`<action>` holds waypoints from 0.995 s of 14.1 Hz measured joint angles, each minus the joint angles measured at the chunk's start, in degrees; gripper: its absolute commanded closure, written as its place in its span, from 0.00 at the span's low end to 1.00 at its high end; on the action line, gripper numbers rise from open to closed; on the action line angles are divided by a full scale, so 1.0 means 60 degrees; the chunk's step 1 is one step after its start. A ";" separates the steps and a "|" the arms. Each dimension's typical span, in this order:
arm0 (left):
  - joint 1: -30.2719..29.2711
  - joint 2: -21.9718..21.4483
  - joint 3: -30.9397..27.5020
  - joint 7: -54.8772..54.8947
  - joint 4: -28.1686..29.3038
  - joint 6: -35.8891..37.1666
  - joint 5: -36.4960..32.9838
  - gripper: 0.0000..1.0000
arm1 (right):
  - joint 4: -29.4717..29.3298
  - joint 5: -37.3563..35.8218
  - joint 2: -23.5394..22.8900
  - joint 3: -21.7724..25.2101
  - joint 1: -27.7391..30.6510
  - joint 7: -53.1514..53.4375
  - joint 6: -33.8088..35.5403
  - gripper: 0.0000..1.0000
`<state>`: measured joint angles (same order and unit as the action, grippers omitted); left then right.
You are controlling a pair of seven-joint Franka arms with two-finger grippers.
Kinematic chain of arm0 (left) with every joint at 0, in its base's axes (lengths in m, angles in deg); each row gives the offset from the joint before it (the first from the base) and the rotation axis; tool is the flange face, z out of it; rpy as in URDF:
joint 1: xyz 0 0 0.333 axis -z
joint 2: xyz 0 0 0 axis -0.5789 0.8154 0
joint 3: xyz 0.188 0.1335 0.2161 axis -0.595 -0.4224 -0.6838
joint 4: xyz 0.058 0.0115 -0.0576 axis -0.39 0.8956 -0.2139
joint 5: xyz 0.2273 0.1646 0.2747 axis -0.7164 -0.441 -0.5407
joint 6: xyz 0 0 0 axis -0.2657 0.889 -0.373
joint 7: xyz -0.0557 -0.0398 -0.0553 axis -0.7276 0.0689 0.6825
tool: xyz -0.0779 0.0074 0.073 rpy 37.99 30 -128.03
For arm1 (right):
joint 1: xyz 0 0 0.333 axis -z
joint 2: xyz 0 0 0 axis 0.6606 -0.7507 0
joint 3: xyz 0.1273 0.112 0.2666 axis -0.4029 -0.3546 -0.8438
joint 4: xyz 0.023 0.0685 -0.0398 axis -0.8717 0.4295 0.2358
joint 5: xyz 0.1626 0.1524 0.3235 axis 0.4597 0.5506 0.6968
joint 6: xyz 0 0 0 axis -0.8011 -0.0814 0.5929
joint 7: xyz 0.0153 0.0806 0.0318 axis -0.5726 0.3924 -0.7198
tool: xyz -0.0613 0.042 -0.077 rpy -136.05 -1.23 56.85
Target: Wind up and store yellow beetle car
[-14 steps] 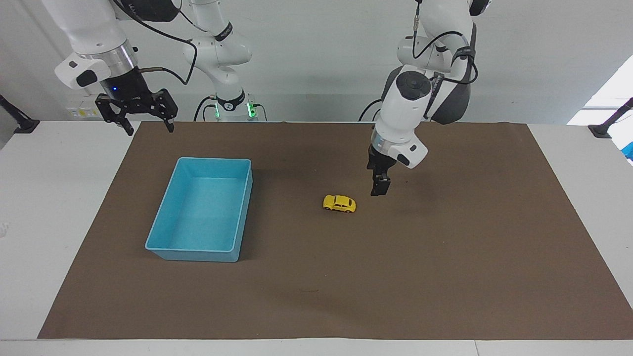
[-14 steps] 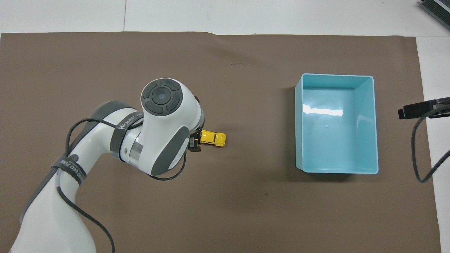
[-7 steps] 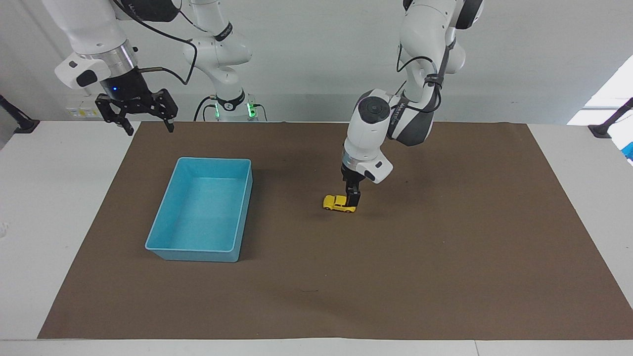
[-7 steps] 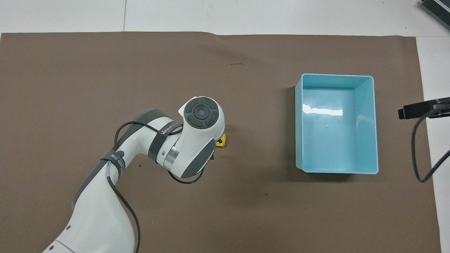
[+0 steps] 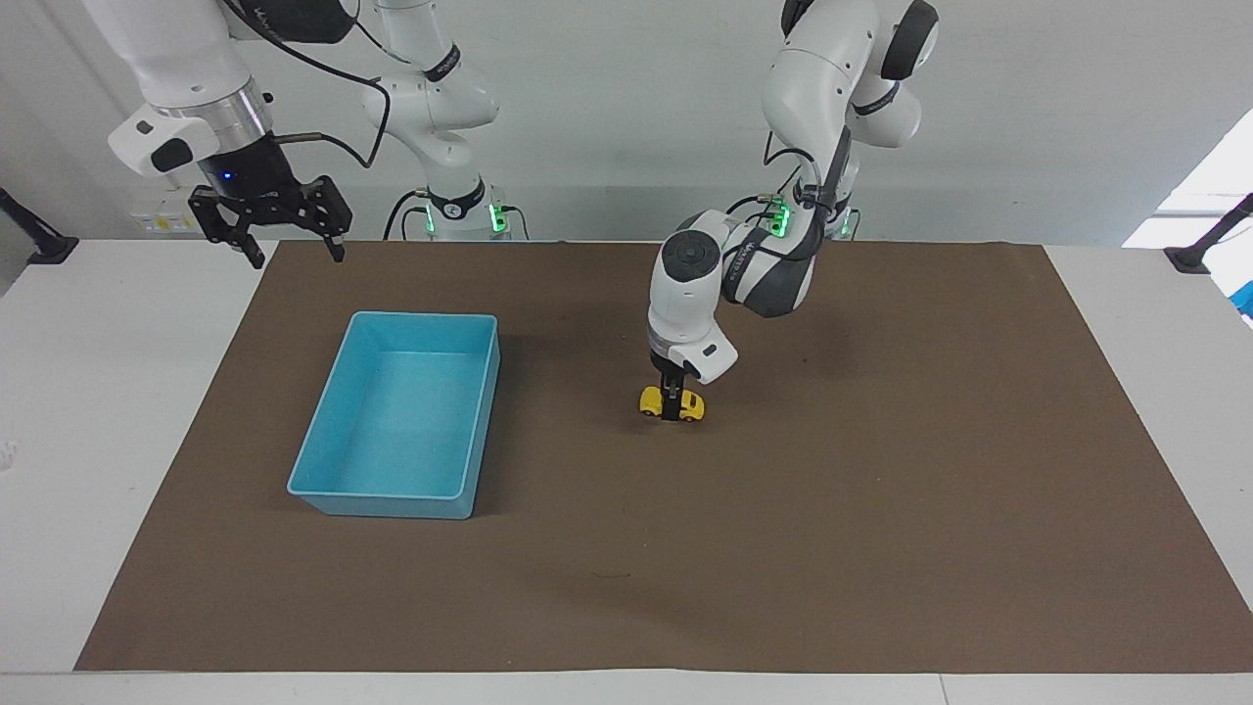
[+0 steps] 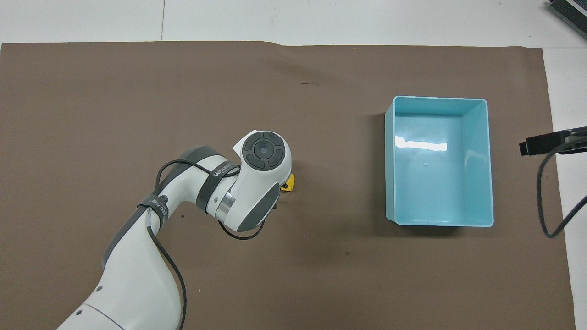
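The yellow beetle car (image 5: 650, 401) stands on the brown mat, about midway along the table. My left gripper (image 5: 672, 407) is down over the middle of the car, pointing straight down, open, with a dark finger in front of the car's body. In the overhead view the left wrist covers nearly all of the car (image 6: 289, 183); only its end toward the blue bin shows. My right gripper (image 5: 290, 247) waits open in the air over the mat's edge at the right arm's end.
An empty blue bin (image 5: 421, 316) sits on the mat toward the right arm's end, beside the car; its rim (image 6: 440, 97) also shows from above. Brown mat (image 5: 881, 509) covers most of the white table.
My left gripper has swung from beside the car to directly over it and come down around its middle. The car and the right arm have not moved.
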<state>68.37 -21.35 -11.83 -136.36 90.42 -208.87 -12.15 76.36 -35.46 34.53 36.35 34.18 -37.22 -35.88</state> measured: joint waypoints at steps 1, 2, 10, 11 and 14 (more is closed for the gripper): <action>-0.0006 0.0000 -0.0009 0.0001 0.0007 -0.0032 -0.0002 0.19 | 0.0000 0.0000 0.0000 0.0000 0.0000 0.0000 0.0000 0.00; -0.0011 0.0000 -0.0010 0.0001 0.0008 -0.0047 -0.0005 0.36 | 0.0000 0.0000 0.0000 0.0000 0.0000 0.0000 0.0000 0.00; -0.0039 -0.0008 -0.0012 -0.0010 0.0011 -0.0106 -0.0009 1.00 | 0.0000 0.0000 0.0000 0.0000 0.0000 0.0000 0.0000 0.00; -0.0051 -0.0008 -0.0019 -0.0067 0.0012 -0.0106 -0.0009 1.00 | 0.0000 0.0000 0.0000 0.0000 0.0000 0.0000 0.0000 0.00; -0.0165 -0.0014 -0.0038 -0.0570 0.0018 -0.0106 -0.0008 1.00 | 0.0000 0.0000 0.0000 0.0000 0.0000 0.0000 0.0000 0.00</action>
<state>67.38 -21.44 -12.06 -139.78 90.53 -209.50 -12.20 76.36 -35.46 34.53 36.35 34.18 -37.22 -35.88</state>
